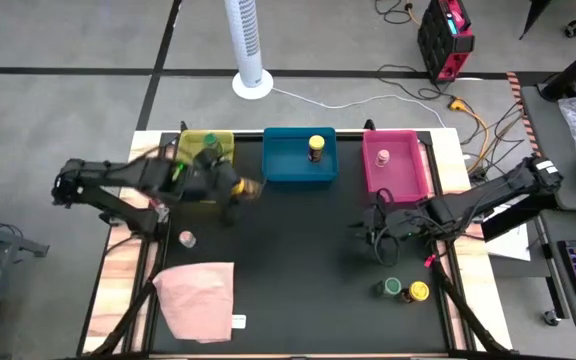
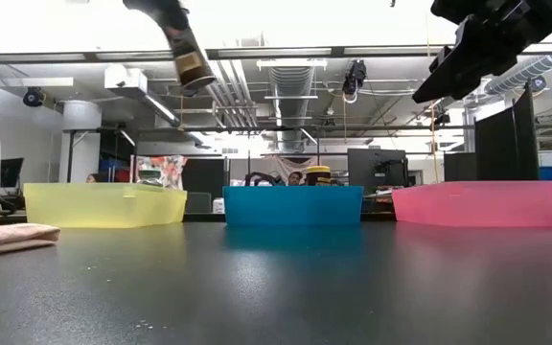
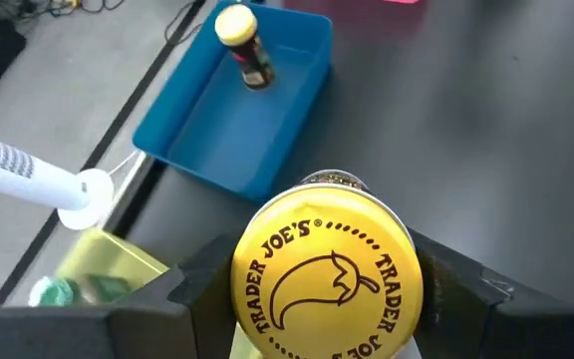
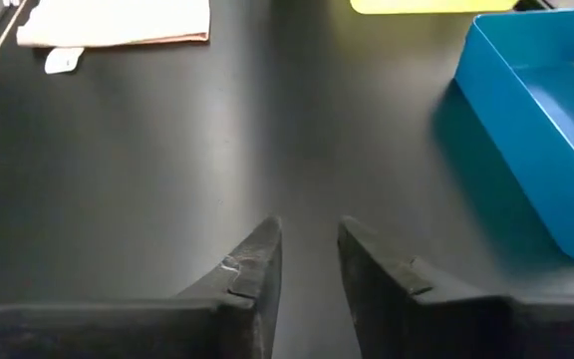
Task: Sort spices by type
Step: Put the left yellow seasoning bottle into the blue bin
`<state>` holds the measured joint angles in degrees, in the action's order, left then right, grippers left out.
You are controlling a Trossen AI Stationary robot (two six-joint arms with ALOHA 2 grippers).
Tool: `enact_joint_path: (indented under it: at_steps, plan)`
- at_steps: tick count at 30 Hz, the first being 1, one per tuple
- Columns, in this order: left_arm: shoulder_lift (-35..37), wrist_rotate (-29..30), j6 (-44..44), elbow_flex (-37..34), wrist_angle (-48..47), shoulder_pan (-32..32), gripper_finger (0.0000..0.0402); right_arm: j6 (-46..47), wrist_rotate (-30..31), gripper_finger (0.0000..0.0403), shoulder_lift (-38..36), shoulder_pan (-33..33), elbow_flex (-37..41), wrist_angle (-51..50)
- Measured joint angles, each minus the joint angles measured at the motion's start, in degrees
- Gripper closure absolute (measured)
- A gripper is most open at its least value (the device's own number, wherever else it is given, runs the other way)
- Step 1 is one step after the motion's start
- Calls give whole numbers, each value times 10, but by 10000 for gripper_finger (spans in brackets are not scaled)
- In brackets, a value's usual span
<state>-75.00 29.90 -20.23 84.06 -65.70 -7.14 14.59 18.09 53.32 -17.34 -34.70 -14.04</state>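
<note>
My left gripper is shut on a yellow-lidded spice jar, high above the table in front of the gap between the yellow bin and the blue bin. The blue bin holds a yellow-lidded jar. A green-lidded jar stands in the yellow bin, a pink-lidded one in the pink bin. A pink-lidded jar stands on the mat at left. Green-lidded and yellow-lidded jars stand near right. My right gripper hovers before the pink bin, narrowly open, with nothing between its fingers. My left gripper pinches the jar between its two fingers, which lie on opposite sides of the body just under the yellow lid. The lid faces back toward the wrist. The jar is lifted clear and tilted, its lower end jutting down past the fingers.
A pink cloth lies at the near left of the black mat. The mat's middle between the cloth and the near-right jars is bare. A white tower fan stands on the floor beyond the far edge.
</note>
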Motion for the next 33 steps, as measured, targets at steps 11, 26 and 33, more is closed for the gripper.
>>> enact_joint_path:
  at_steps: [11,26,33]
  plan:
    - [-111,-132,192,139,2,217,194,37,0,380,-16,0,7,-42]
    - [-297,-187,305,267,20,306,194,66,0,390,-16,0,16,-54]
    - [-376,-225,329,349,17,341,194,80,0,390,-16,0,24,-59]
